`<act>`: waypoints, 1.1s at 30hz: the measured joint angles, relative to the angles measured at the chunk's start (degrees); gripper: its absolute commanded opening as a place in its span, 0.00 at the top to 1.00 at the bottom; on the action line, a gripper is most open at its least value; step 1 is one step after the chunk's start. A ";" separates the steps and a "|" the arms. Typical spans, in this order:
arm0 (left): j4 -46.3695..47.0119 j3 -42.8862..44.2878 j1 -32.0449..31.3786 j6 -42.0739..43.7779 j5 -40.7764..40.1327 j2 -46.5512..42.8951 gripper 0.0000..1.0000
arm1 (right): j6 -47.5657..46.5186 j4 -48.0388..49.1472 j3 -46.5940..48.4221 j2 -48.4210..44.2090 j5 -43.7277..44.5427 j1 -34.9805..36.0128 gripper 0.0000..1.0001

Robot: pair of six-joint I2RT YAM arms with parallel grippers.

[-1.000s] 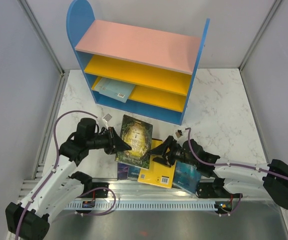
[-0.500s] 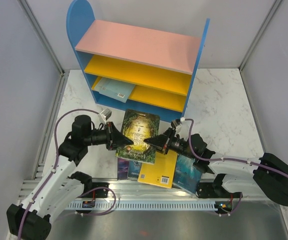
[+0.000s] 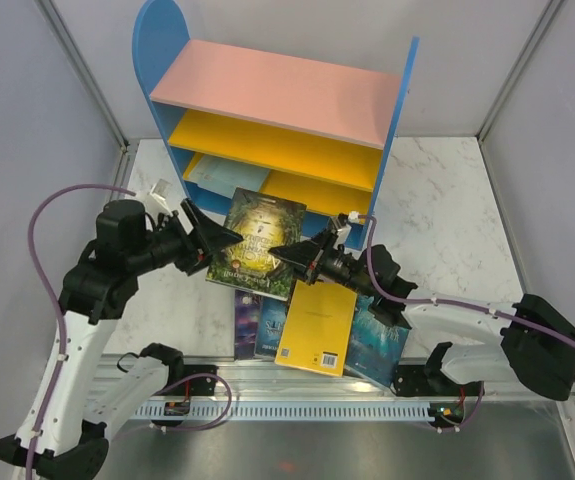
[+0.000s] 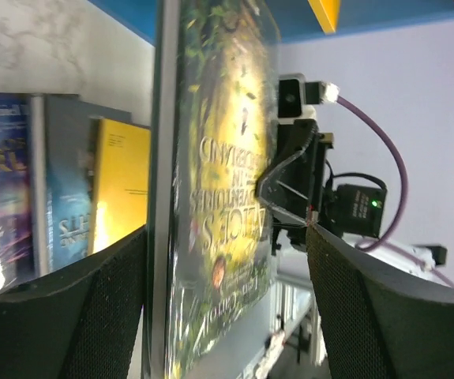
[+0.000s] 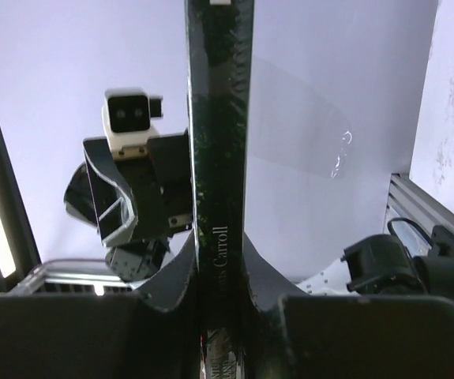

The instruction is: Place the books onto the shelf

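Shelf (image 3: pixel 157 60) at the back of the bench (image 3: pixel 447 220). One light blue book (image 3: pixel 225 178) lies flat on its lowest board; the two boards above carry nothing that shows. A dark book (image 3: pixel 255 245) (cover reads as an Alice title in the left wrist view) is held up off the bench just in front of the shelf's lower opening, tilted, between the two arms. Right pincer (image 3: pixel 281 252) is clamped on its edge; the right wrist view shows both fingers pressed to the book's sides. Left pincer (image 3: pixel 222 245) is spread wide, one finger on each side of the book with a gap on each side, so it does not look to be gripping. Four more lie in a fanned row at the near edge of the bench: purple book (image 3: pixel 246 335), blue book (image 3: pixel 269 335), yellow book (image 3: pixel 317 330), teal book (image 3: pixel 379 345). Judgement: early going, with one shelved, one in transit and carried by the right arm alone, four untouched. The dark book has yet to enter the shelf, then the near row follows one by one.
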 measured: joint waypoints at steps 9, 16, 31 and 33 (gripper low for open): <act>-15.82 7.17 0.22 -0.55 -15.02 -3.15 0.20 | 3.61 -4.57 8.31 8.66 4.33 -1.22 1.00; -18.91 7.32 0.22 -3.54 -18.97 -4.11 0.23 | 9.11 -1.97 11.76 17.18 5.68 -0.98 1.00; -14.16 3.19 0.22 -12.83 -23.69 -5.57 0.54 | 15.17 2.34 16.28 20.11 10.23 5.81 1.00; -13.51 3.21 0.22 -13.62 -24.61 -5.49 0.61 | 15.47 2.47 16.83 20.61 10.67 6.19 1.00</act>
